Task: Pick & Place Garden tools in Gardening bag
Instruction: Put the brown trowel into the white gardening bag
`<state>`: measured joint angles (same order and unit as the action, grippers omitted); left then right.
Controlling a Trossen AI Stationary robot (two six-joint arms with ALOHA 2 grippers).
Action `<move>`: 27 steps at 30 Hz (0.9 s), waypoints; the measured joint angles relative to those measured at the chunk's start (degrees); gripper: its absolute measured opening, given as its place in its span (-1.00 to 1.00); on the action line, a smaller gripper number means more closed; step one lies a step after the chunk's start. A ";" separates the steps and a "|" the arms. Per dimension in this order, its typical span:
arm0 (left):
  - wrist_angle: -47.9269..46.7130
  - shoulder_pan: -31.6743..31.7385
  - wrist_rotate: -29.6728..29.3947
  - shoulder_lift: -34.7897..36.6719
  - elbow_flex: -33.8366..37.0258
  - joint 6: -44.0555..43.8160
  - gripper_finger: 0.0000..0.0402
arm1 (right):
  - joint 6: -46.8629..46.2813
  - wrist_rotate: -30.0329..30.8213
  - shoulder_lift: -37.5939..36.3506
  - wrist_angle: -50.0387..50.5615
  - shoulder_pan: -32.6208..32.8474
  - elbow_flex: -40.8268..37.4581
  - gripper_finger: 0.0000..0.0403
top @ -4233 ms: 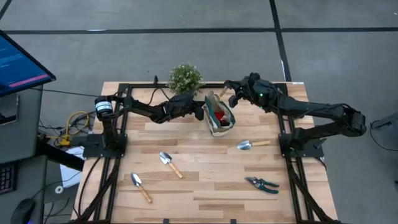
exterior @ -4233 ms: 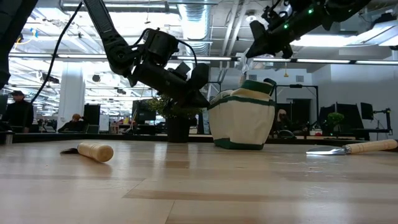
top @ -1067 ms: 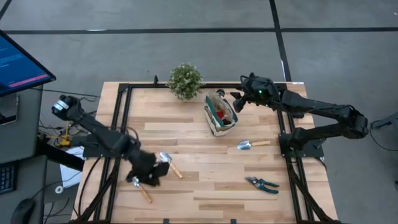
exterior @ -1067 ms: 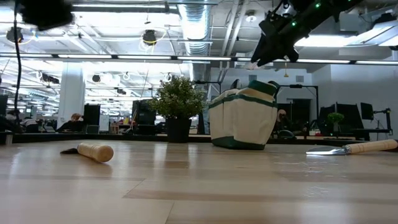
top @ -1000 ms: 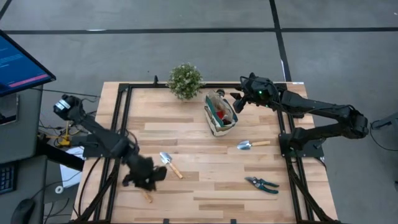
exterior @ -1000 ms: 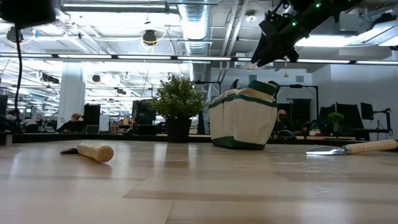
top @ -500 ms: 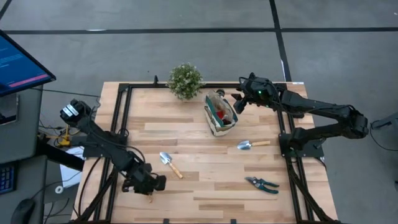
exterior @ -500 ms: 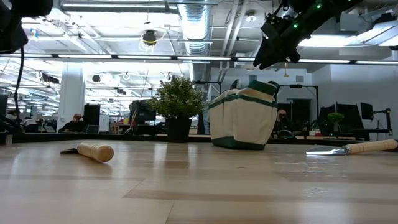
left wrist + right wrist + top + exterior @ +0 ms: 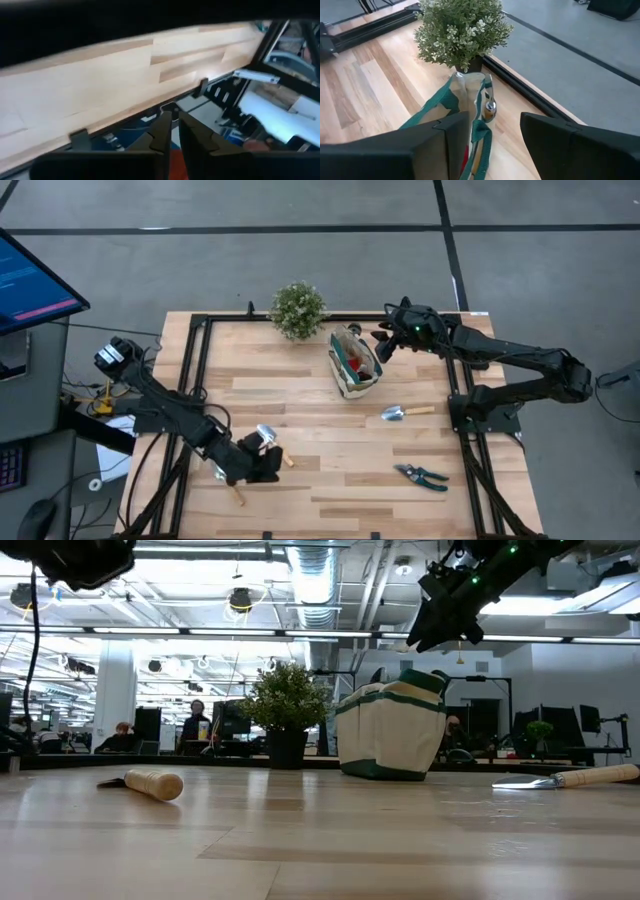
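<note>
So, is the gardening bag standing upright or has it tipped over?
Upright. The gardening bag stands on its base in the low view, and from above its open mouth faces up, with something red inside.

On the wooden bench [image 9: 330, 490], the gardening bag [image 9: 354, 363] stands near 12 o'clock with the potted plant [image 9: 298, 308] at its 10 o'clock, and the right pincer [image 9: 384, 343] hovers just beside the bag's 2 o'clock edge. The left pincer [image 9: 262, 463] sits low at about 7 o'clock, over two trowels [image 9: 266, 437] whose blades and handles it partly hides. A third trowel [image 9: 405, 412] lies at 4 o'clock of the bag, and the pruning shears [image 9: 421, 476] lie well apart at 5 o'clock.
</note>
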<state>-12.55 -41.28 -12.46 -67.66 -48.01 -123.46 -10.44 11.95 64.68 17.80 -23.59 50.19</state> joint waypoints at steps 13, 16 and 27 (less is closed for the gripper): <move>-57.87 -3.01 10.39 -3.37 -24.28 -11.82 -0.98 | 0.28 -0.10 0.27 -0.18 -0.04 0.04 -0.17; -62.06 -3.13 12.07 -6.75 -26.25 -12.18 -0.98 | 0.28 -0.10 0.27 -0.07 -0.04 0.04 -0.18; -59.42 -4.70 19.48 -19.05 -26.29 -10.22 -0.73 | 0.34 -0.10 0.27 0.37 -0.04 0.04 -0.17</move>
<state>-71.96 -45.98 7.02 -86.71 -74.29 -133.67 -10.09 11.86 64.95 18.17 -23.64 50.24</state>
